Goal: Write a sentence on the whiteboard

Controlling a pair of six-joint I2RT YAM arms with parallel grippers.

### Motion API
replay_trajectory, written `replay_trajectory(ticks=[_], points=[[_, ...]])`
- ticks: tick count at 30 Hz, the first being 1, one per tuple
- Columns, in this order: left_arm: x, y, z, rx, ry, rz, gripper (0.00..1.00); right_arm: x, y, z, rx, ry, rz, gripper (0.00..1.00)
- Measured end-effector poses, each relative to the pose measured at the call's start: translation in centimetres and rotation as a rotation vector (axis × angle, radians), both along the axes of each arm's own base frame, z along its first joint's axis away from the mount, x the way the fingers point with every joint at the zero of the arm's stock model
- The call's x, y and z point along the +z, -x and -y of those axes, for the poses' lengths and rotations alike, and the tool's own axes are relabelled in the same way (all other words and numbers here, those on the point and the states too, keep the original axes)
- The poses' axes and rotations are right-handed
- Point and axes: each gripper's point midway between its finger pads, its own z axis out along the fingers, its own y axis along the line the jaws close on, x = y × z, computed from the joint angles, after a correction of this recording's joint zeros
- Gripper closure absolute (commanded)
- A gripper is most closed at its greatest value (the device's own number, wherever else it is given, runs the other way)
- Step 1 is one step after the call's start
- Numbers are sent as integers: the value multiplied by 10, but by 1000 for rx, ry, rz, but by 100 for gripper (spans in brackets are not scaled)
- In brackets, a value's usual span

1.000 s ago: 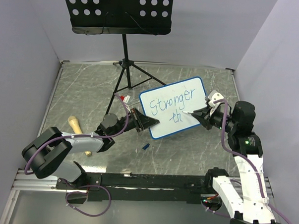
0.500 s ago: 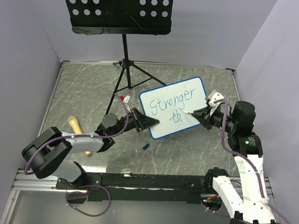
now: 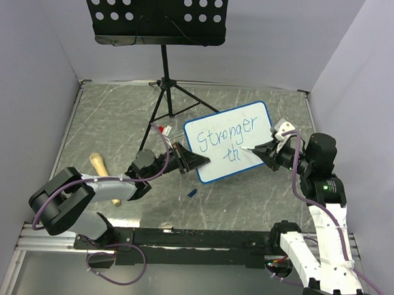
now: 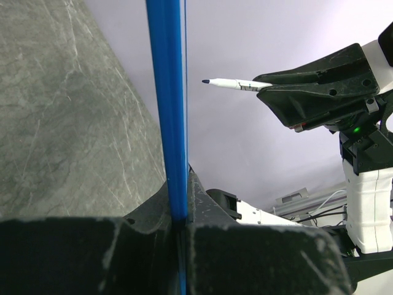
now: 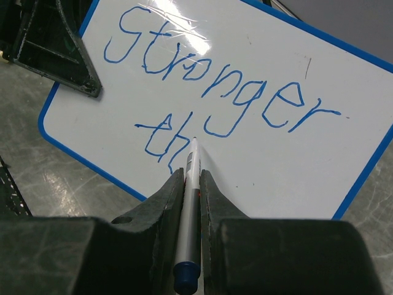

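Note:
The whiteboard, white with a blue frame, is held tilted in the air over mid-table by my left gripper. Blue lettering on it reads "Stronger" with "th" below; it also shows in the right wrist view. My left gripper is shut on the board's lower left edge; in the left wrist view the blue frame runs edge-on between the jaws. My right gripper is shut on a white marker whose tip sits just right of the "th". In the left wrist view the marker tip is a small gap away from the board's face.
A black perforated music stand on a tripod stands behind the board. A tan wooden object lies at left by the left arm. A small blue cap lies in front of the board. A red-and-white item lies left of the board.

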Motion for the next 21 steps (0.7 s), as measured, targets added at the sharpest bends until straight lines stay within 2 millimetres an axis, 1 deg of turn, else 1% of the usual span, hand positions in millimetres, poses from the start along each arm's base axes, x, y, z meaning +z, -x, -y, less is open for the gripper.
replay_trajectory(ticks=[16,21], points=[[0,0,0,0,0,0,99,0,0,0,0,0,0,100],[0,0,0,0,0,0,99,1,-3,3,-17,3,7,100]])
